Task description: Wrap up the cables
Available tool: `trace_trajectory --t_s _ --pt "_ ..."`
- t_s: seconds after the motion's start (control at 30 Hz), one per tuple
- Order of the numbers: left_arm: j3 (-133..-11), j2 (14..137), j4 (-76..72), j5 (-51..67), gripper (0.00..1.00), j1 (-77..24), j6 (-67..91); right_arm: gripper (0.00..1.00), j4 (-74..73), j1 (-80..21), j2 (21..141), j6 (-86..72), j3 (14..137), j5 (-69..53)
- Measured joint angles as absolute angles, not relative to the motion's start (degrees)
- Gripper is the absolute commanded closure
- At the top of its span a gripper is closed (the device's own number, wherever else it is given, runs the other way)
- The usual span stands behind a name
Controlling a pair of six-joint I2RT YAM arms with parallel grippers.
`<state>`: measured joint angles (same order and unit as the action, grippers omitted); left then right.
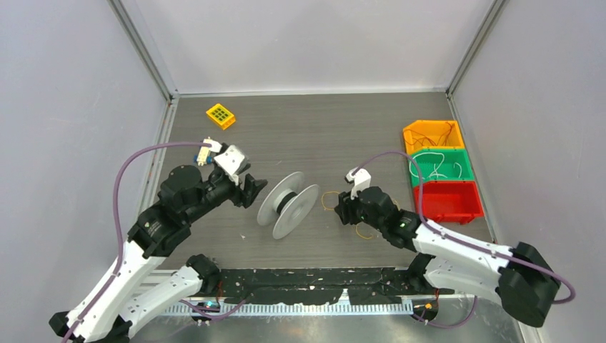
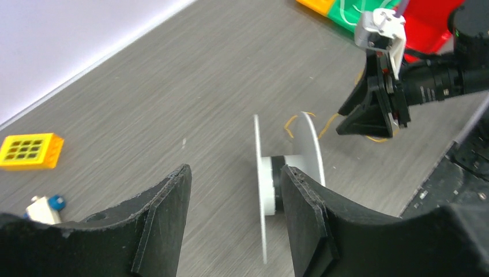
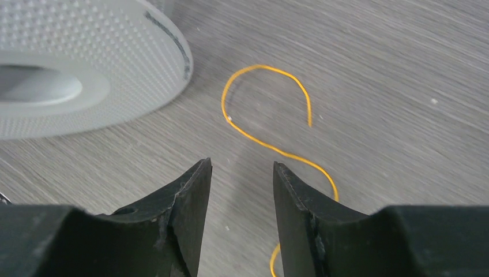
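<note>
The cable, a thin yellow-orange wire (image 3: 260, 66), lies loose in curls on the grey table, just right of a white two-flanged spool (image 1: 288, 204). My right gripper (image 3: 242, 163) hovers low over the wire, open and holding nothing. The wire runs under its right finger and shows again near the frame's bottom. In the top view the right gripper (image 1: 341, 209) sits right of the spool, over the wire (image 1: 330, 200). My left gripper (image 2: 235, 170) is open and empty, just left of the spool (image 2: 266, 184), whose hub stands beside its right finger.
At the right edge stand three bins: orange (image 1: 409, 132), green (image 1: 468, 171) with white wires, and red (image 1: 449, 214). A yellow block (image 1: 221, 116) lies at the far left. A black strip (image 1: 314, 275) runs along the near table edge.
</note>
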<state>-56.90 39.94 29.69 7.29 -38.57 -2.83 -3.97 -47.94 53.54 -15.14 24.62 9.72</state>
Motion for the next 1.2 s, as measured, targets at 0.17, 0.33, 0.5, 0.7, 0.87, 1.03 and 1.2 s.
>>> trace_trajectory --t_s 0.17,0.33,0.5,0.7,0.87,1.03,1.2 --pt "-55.2 33.93 29.89 0.05 0.37 -38.57 -1.56 0.55 11.53 -48.34 61.58 -15.22 21.61 9.15" --pt "-54.92 28.42 29.65 -4.75 0.36 -38.57 -0.56 0.59 21.98 -51.53 69.25 -15.46 20.99 12.67" --pt "-54.94 26.46 29.74 -7.79 0.35 -38.57 0.64 0.62 27.14 -54.28 74.67 -16.75 20.97 17.08" --pt "-54.96 25.96 30.11 -9.02 0.35 -38.57 1.21 0.62 33.21 -55.48 79.26 -16.82 20.93 19.64" --pt "-54.96 25.87 30.59 -9.26 0.34 -38.57 1.41 0.66 35.31 -56.14 83.2 -16.67 20.95 20.93" --pt "-55.22 25.17 30.76 -9.3 0.34 -38.57 1.58 0.68 34.28 -56.21 84.64 -17.02 21.87 23.55" --pt "-55.59 24.47 30.79 -9.3 0.34 -38.57 2.2 0.69 34.13 -56.25 86.39 -17.91 22.85 25.45"
